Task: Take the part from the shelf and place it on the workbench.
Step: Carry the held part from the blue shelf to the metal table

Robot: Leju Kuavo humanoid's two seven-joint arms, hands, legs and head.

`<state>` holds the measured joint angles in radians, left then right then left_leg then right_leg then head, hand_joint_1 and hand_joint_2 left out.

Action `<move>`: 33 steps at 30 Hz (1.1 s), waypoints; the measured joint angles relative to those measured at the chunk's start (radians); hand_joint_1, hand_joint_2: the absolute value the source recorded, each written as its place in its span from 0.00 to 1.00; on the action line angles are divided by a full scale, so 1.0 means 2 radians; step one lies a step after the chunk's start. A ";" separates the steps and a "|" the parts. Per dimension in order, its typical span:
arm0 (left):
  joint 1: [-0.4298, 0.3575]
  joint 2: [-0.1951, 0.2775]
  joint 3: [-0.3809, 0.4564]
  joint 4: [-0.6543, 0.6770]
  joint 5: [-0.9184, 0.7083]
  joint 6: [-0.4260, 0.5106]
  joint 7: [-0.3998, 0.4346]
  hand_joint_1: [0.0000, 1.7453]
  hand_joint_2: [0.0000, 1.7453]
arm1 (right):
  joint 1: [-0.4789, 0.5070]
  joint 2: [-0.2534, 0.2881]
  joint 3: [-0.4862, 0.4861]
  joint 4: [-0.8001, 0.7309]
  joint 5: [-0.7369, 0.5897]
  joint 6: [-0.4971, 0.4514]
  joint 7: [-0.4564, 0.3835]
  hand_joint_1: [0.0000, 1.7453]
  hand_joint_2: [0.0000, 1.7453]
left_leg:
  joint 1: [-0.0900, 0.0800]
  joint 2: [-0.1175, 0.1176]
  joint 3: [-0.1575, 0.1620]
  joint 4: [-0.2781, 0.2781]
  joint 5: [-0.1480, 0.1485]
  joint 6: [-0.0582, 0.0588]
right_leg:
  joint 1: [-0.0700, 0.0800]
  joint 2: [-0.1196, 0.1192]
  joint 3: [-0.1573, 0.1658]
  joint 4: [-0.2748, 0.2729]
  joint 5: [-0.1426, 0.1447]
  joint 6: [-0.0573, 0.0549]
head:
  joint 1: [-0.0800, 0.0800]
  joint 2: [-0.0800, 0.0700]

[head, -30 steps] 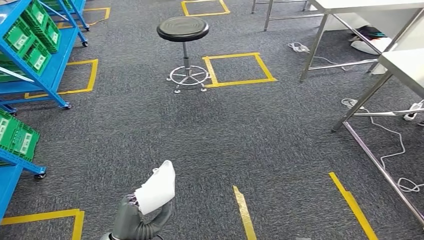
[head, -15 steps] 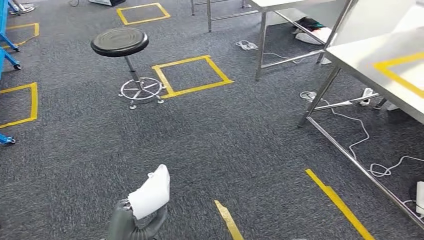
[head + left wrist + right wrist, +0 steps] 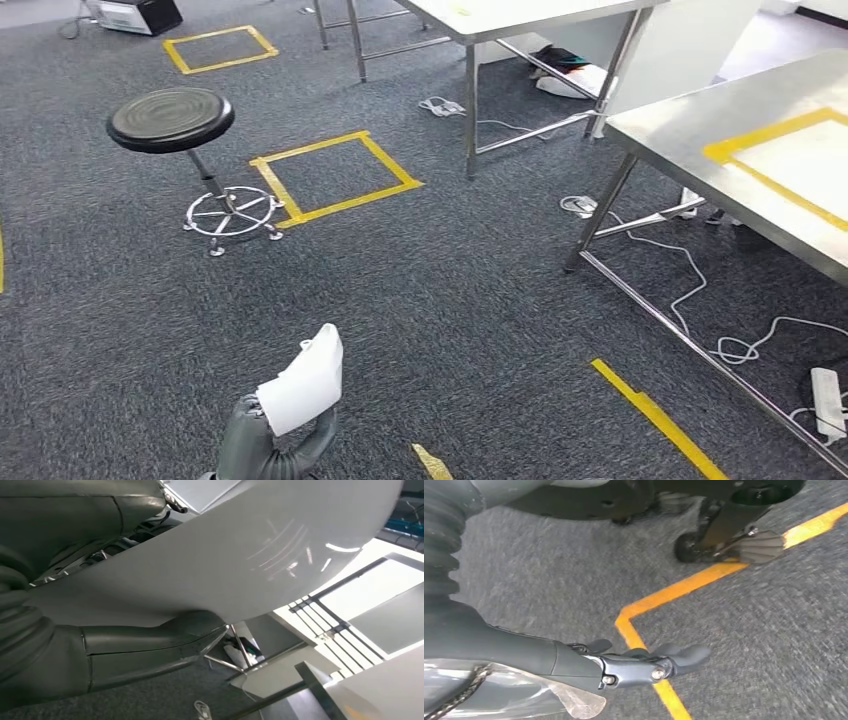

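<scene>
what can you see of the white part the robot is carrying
The white part looks like a smooth, glossy sheet or flat pouch with a slight curve, tilted upward with one corner uppermost. The left hand grips its lower end, above grey carpet. In the left wrist view its pale surface shows faint reflections, a thick grey thumb pressing against it.
</scene>
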<state>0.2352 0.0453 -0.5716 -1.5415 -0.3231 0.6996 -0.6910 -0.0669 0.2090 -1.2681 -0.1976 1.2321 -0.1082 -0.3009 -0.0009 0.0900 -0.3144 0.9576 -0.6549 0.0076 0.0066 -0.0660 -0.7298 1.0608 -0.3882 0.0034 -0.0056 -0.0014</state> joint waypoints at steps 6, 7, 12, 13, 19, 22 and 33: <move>-0.012 0.001 -0.008 0.002 0.007 0.000 -0.001 1.00 1.00 | -0.001 0.000 -0.001 0.000 -0.015 -0.007 -0.005 0.00 1.00 | 0.004 -0.028 -0.038 0.085 -0.006 -0.008 | -0.004 0.036 0.018 -0.006 -0.012 -0.012 | -0.001 0.000; -0.013 0.001 -0.009 0.002 0.008 0.000 -0.001 1.00 1.00 | -0.001 0.000 -0.002 0.000 -0.018 -0.008 -0.005 0.00 1.00 | 0.005 -0.036 -0.060 0.114 -0.023 -0.009 | -0.004 0.043 0.021 -0.007 -0.014 -0.013 | -0.001 0.000; -0.018 0.003 -0.013 0.005 0.009 0.000 -0.001 1.00 1.00 | 0.004 0.000 -0.008 0.000 -0.027 -0.012 -0.004 0.00 1.00 | 0.005 -0.049 -0.107 0.100 -0.004 -0.005 | -0.004 0.080 0.042 -0.007 -0.028 -0.011 | -0.001 0.000; -0.019 0.003 -0.013 0.005 0.009 0.000 -0.001 1.00 1.00 | 0.004 0.000 -0.009 0.000 -0.028 -0.014 -0.003 0.00 1.00 | 0.005 -0.060 -0.106 0.076 0.020 -0.004 | -0.004 0.087 0.045 -0.007 -0.029 -0.009 | -0.001 0.000; -0.023 0.001 -0.015 0.006 0.010 0.000 -0.001 1.00 1.00 | 0.011 0.000 -0.016 0.000 -0.033 -0.016 -0.004 0.00 1.00 | 0.004 -0.067 -0.105 0.040 0.058 0.011 | -0.004 0.102 0.037 -0.002 -0.034 0.009 | 0.001 0.000; -0.024 -0.001 -0.015 0.006 0.011 0.000 -0.001 1.00 1.00 | 0.009 -0.001 -0.018 -0.001 -0.034 -0.016 -0.005 0.00 1.00 | 0.004 -0.044 -0.104 0.033 0.065 0.017 | -0.002 0.052 0.008 0.060 -0.075 0.014 | 0.006 0.000; -0.015 -0.004 0.001 0.003 0.017 0.000 -0.001 1.00 1.00 | 0.008 -0.001 -0.019 -0.001 -0.025 -0.018 -0.008 0.00 1.00 | -0.001 0.013 -0.094 0.032 0.054 0.001 | -0.003 0.008 0.068 -0.017 -0.048 0.005 | 0.006 0.000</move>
<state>0.2054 0.0367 -0.5693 -1.5360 -0.2891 0.7000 -0.6921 -0.0517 0.2080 -1.3066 -0.1991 1.1822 -0.1443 -0.3162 -0.0024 0.1156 -0.5028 1.0226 -0.5463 0.0101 0.0006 -0.0497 -0.5945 1.0273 -0.4849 0.0142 0.0063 -0.0015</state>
